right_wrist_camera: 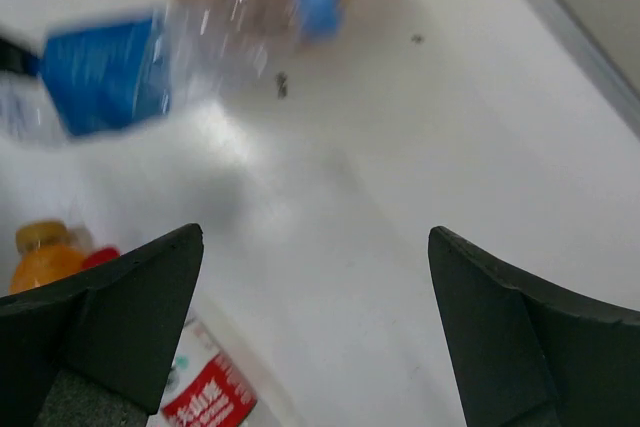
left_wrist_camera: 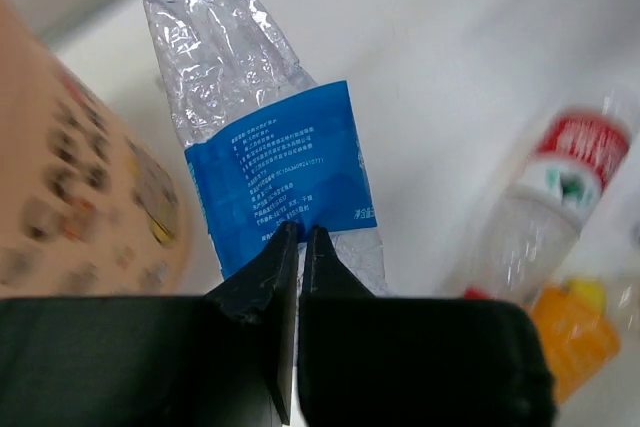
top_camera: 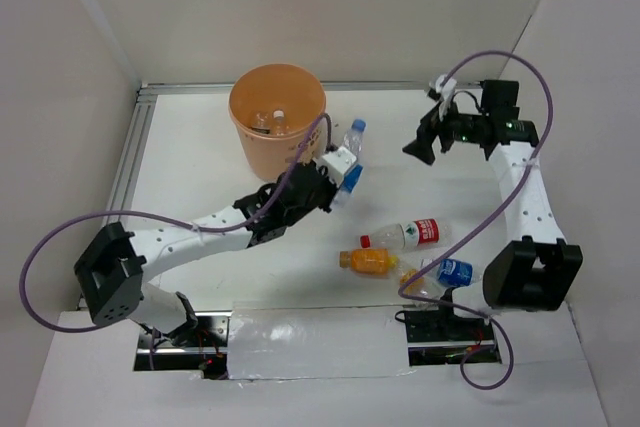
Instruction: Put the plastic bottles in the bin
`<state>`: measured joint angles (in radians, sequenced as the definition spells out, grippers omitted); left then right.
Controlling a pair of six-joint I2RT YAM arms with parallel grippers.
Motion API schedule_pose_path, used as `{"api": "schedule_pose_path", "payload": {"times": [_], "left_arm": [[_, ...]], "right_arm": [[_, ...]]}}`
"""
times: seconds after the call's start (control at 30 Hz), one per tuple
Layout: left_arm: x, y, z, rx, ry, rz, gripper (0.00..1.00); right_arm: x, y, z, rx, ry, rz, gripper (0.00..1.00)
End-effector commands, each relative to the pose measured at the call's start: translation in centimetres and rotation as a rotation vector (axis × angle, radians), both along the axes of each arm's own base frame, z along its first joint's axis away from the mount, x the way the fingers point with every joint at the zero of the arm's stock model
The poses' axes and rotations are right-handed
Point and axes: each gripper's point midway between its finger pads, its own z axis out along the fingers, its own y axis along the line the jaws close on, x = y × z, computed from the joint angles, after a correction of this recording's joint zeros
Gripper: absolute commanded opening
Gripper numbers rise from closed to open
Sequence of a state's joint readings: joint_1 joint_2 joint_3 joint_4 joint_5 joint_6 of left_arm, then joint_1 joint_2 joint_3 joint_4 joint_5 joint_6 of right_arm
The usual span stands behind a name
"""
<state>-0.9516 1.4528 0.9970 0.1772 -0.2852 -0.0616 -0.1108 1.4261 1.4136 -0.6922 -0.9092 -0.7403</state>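
Top external view shows us the bin (top_camera: 262, 155) at the left with bottles (top_camera: 268, 122) in it. Just beside it, the left gripper (top_camera: 328, 185) holds the blue-labelled bottle (top_camera: 350, 152). We judge that bottle light, thin and crumpled, slippery to pinch; its stiffer neck would grip better. Only the left wrist view shows the jaws nearly pressed together on the label's lower edge. Further right, the red-labelled bottle (top_camera: 412, 235) and orange bottle (top_camera: 368, 261) lie on the table (top_camera: 200, 157); the right gripper (top_camera: 420, 147) hangs spread and empty.
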Motion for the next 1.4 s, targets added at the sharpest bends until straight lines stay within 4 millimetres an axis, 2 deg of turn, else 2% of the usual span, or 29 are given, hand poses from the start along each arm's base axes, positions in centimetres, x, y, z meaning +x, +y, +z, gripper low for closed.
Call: {"api": "schedule_pose_path", "payload": {"times": [0.0,0.03,0.1,0.13,0.2,0.23,0.27,0.3,0.4,0.47,0.57,0.6,0.63,0.7,0.73,0.77,0.87,0.9,0.93,0.97,1.0,1.03,1.1,1.13,1.2,1.23,1.3,1.33,1.37], "left_arm": [[2.9,1.6,11.1,-0.162,-0.183,0.098,0.0],[4.7,3.5,14.2,-0.202,-0.224,0.163,0.0],[6.8,6.2,16.8,-0.262,-0.257,0.28,0.0],[8.8,8.4,18.0,-0.279,-0.277,0.371,0.0],[10.8,10.5,19.5,-0.314,-0.3,0.467,0.0],[11.8,11.7,19.1,-0.308,-0.28,0.523,0.0],[13.2,13.7,20.1,-0.314,-0.292,0.599,0.0],[14.1,14.6,19.3,-0.283,-0.277,0.632,0.0],[16.8,16.5,14.3,-0.184,-0.17,0.71,0.0],[17.5,16.9,11.7,-0.147,-0.116,0.733,0.0],[17.3,17.5,8.8,-0.093,-0.063,0.746,0.09],[17.3,17.4,7.4,-0.082,-0.039,0.751,0.17],[17.1,17.6,6.7,-0.065,-0.025,0.751,0.39],[16.9,17.8,6.0,-0.065,-0.008,0.772,0.58],[16.7,18.1,6.5,-0.071,-0.017,0.78,0.67],[16.5,18.6,6.7,-0.063,-0.021,0.8,0.84],[14.3,17.3,9.6,-0.066,-0.074,0.753,0.85],[13.7,16.7,11.1,-0.057,-0.124,0.716,0.85],[12.0,14.7,11.0,-0.042,-0.132,0.636,0.85],[10.2,13.7,13.0,-0.079,-0.163,0.549,0.85],[8.9,12.5,13.2,-0.072,-0.175,0.465,0.84],[6.9,10.8,11.4,-0.062,-0.149,0.377,0.82],[3.5,9.1,11.4,-0.09,-0.143,0.231,0.8],[2.2,8.6,10.8,-0.096,-0.14,0.19,0.79],[-1.6,6.3,7.9,-0.097,-0.118,0.032,0.77],[-3.9,5.3,8.1,-0.127,-0.125,-0.047,0.76],[-6.6,3.8,4.9,-0.134,-0.072,-0.154,0.76],[-7.5,3.2,4.0,-0.136,-0.054,-0.184,0.76],[-9.2,1.7,2.0,-0.107,-0.027,-0.242,0.76]], "right_arm": [[-4.2,-0.8,-3.5,-0.162,-0.028,0.102,1.0],[-5.2,-1.2,-5.6,-0.201,0.004,0.107,1.0],[-7.3,-1.9,-7.1,-0.285,-0.016,0.169,1.0],[-9.2,-2.0,-9.0,-0.313,0.037,0.197,1.0],[-10.8,-2.2,-10.8,-0.373,0.024,0.286,0.98],[-11.7,-2.2,-11.8,-0.385,0.046,0.315,0.96],[-13.0,-2.5,-13.3,-0.402,0.09,0.331,0.96],[-13.4,-2.3,-13.9,-0.414,0.093,0.342,0.95],[-14.3,-2.3,-16.5,-0.469,0.103,0.363,0.97],[-14.9,-2.4,-18.1,-0.5,0.107,0.363,1.0],[-13.6,-2.4,-18.8,-0.553,0.042,0.331,1.0],[-13.8,-2.3,-19.8,-0.569,0.052,0.332,1.0],[-12.6,-2.1,-19.6,-0.573,0.015,0.294,1.0],[-12.0,-1.8,-20.3,-0.591,0.004,0.292,1.0],[-11.5,-1.6,-20.8,-0.597,-0.005,0.29,1.0],[-11.3,-1.5,-21.0,-0.606,-0.008,0.296,1.0],[-11.4,-1.2,-22.5,-0.618,0.026,0.323,1.0],[-11.4,-1.2,-22.8,-0.617,0.036,0.326,0.93],[-11.6,-0.9,-23.0,-0.617,0.043,0.34,0.87],[-11.9,-0.9,-23.5,-0.615,0.07,0.348,0.77],[-11.6,-0.9,-23.0,-0.619,0.059,0.353,0.52],[-11.7,-0.4,-22.5,-0.589,0.071,0.371,0.42],[-11.6,-0.3,-21.3,-0.56,0.068,0.381,0.32],[-10.4,0.2,-19.2,-0.526,0.017,0.387,0.26],[-9.8,0.5,-16.7,-0.481,0.002,0.383,0.22],[-7.9,1.5,-13.1,-0.437,-0.074,0.375,0.2],[-6.0,2.4,-9.6,-0.374,-0.106,0.344,0.18],[-3.9,3.3,-5.1,-0.329,-0.2,0.326,0.18],[-2.2,4.1,-3.5,-0.295,-0.23,0.319,0.18]]}}
